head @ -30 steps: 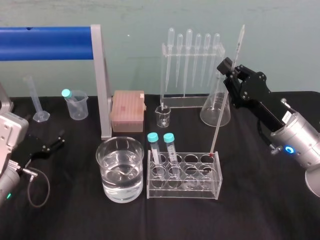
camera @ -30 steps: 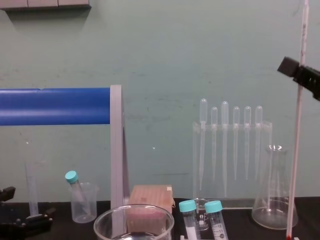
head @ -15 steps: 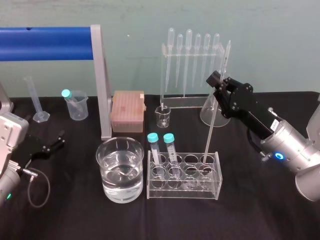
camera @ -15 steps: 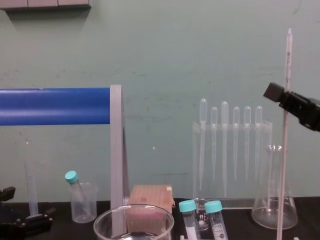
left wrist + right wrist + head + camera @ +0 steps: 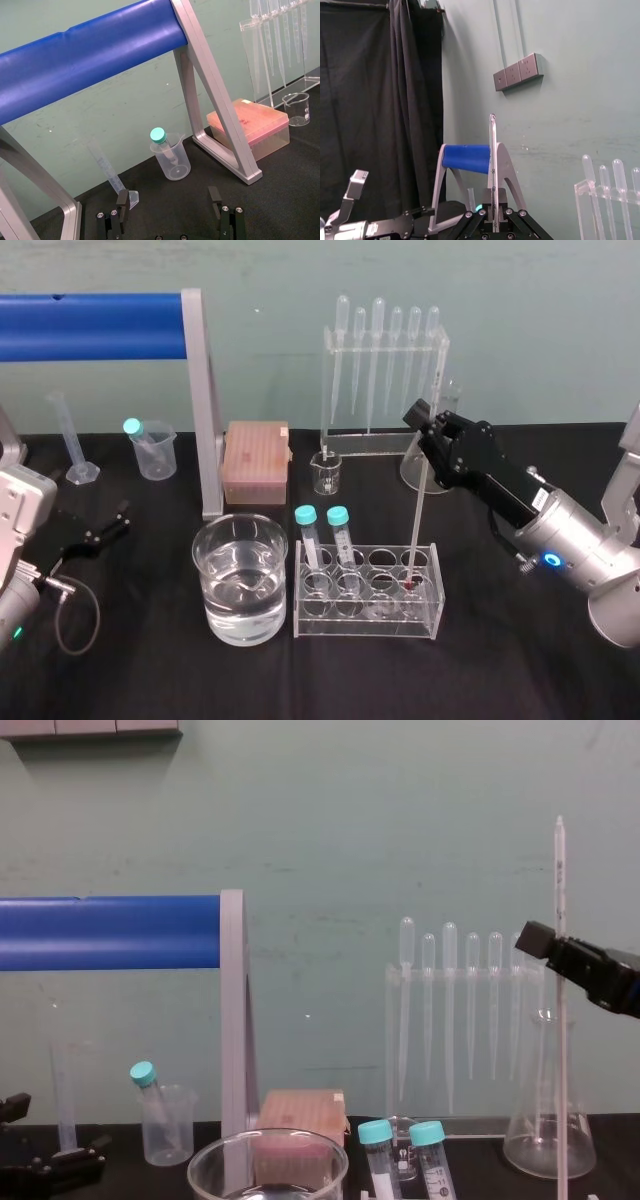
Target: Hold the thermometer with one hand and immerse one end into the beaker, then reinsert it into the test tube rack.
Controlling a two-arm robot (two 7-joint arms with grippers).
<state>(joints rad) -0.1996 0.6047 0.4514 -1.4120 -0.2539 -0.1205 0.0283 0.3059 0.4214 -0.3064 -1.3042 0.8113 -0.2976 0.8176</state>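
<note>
My right gripper (image 5: 428,435) is shut on the thermometer (image 5: 415,530), a long thin whitish rod standing nearly upright. Its red tip sits low inside the back right hole of the clear test tube rack (image 5: 366,614). In the chest view the thermometer (image 5: 558,1070) runs straight down past the right gripper (image 5: 562,968). In the right wrist view the rod (image 5: 492,160) rises from between the fingers. The beaker (image 5: 215,580), wide and holding water, stands left of the rack. My left gripper (image 5: 168,200) is open and parked at the far left.
Two teal-capped tubes (image 5: 322,535) stand in the rack's left holes. Behind are a pipette stand (image 5: 385,370), a conical flask (image 5: 432,468), a small glass beaker (image 5: 325,472) and a pink tip box (image 5: 256,462). A blue-barred frame (image 5: 100,325), plastic beaker (image 5: 153,450) and measuring cylinder (image 5: 72,440) stand left.
My right gripper has moved left and down with the thermometer. The red tip went from the rack's top edge down into the back right hole.
</note>
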